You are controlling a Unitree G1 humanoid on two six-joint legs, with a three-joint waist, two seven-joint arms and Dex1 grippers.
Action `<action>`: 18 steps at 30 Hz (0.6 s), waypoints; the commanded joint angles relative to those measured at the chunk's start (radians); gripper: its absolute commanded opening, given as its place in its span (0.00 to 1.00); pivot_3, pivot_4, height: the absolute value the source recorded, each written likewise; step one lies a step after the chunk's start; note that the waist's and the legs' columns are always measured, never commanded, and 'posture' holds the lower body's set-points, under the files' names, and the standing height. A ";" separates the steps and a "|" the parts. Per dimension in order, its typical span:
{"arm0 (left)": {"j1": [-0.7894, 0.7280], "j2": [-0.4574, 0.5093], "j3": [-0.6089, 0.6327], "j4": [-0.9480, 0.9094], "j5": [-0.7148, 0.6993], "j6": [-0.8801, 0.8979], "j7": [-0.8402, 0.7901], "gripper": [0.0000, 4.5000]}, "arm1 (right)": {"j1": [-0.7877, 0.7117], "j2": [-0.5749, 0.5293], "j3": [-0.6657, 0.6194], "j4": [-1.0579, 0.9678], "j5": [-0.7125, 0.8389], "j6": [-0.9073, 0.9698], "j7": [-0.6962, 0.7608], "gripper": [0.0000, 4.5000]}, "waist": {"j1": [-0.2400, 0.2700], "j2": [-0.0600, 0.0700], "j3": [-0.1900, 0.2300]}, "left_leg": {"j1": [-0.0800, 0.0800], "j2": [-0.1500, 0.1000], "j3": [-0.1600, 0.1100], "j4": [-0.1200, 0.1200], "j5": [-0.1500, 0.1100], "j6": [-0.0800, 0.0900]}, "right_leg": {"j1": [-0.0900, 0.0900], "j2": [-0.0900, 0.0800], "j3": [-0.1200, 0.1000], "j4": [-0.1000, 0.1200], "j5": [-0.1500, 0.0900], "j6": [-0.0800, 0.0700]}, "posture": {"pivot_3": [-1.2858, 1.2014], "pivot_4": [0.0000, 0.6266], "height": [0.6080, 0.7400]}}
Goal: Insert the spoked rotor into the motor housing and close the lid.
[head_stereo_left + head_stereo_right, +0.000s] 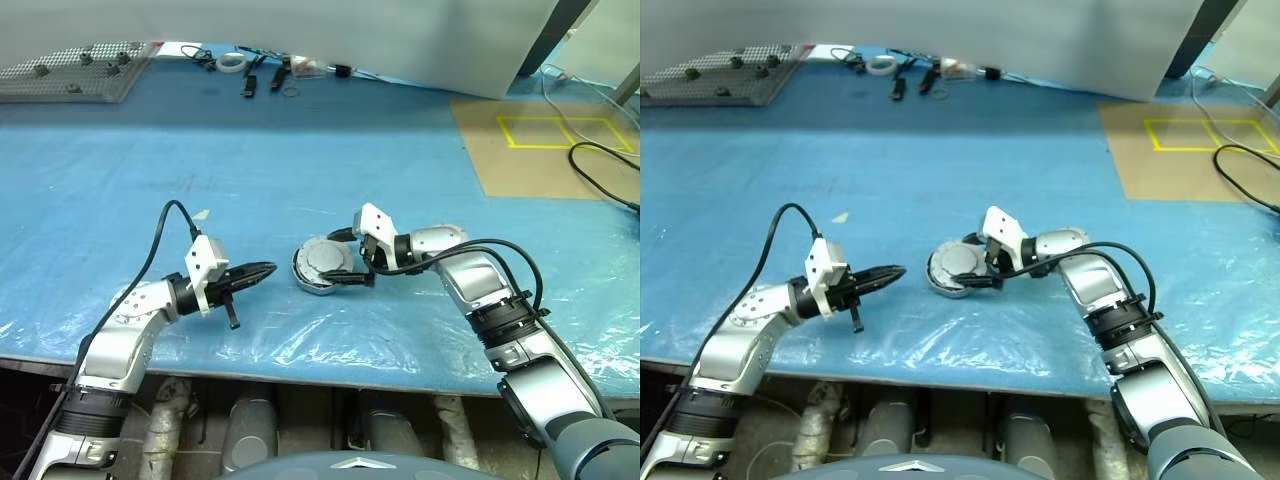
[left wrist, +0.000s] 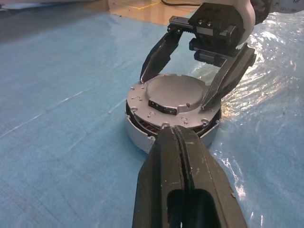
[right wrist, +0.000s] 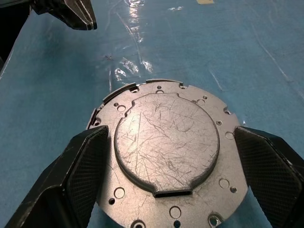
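The right gripper [image 1: 352, 262] sits at lower centre of the head view, its two black fingers [image 3: 80, 175] spread wide on either side of the lid [image 3: 166, 147]. The finger pads stand at the lid's rim; whether they press on it cannot be told. The lid lies plain grey face up on the motor housing [image 2: 142, 137], slightly tilted, with a strip of copper windings visible in the gap beneath its edge. The housing rests on the blue table cover [image 1: 300, 170] near the middle of the frame.

The left gripper [image 1: 262, 271] is at lower left, fingers pressed together and holding nothing, its tip pointing toward the housing with a clear gap between them.

Farther back, at upper left, a grey perforated tray [image 1: 70, 72] lies on the table, with a roll of tape [image 1: 231, 62] beside it.
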 commanded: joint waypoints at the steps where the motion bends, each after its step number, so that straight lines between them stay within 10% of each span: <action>1: 0.000 0.005 0.010 0.000 0.004 -0.010 0.010 0.00 | 0.012 0.002 0.015 -0.013 -0.004 -0.010 0.029 0.90 | -0.002 0.000 0.000 | 0.000 0.000 0.000 0.000 0.000 0.000 | 0.000 0.000 0.000 0.000 0.000 0.000 | 0.52 0.24 1.00; 5: 0.004 0.004 0.017 0.006 -0.004 -0.004 0.017 0.00 | 0.017 0.004 0.015 -0.035 -0.004 -0.007 0.036 0.66 | -0.007 0.000 0.000 | 0.001 0.000 0.000 0.001 0.000 0.000 | 0.001 0.000 0.000 0.000 0.000 0.000 | 0.52 0.24 1.00; 18: 0.006 -0.002 0.016 0.010 -0.003 -0.003 0.045 0.00 | -0.062 0.072 -0.041 -0.067 0.059 0.146 0.004 0.66 | -0.009 0.000 0.000 | 0.001 0.001 0.000 0.002 0.000 0.000 | 0.001 0.000 0.000 0.001 0.000 0.000 | 0.52 0.24 1.00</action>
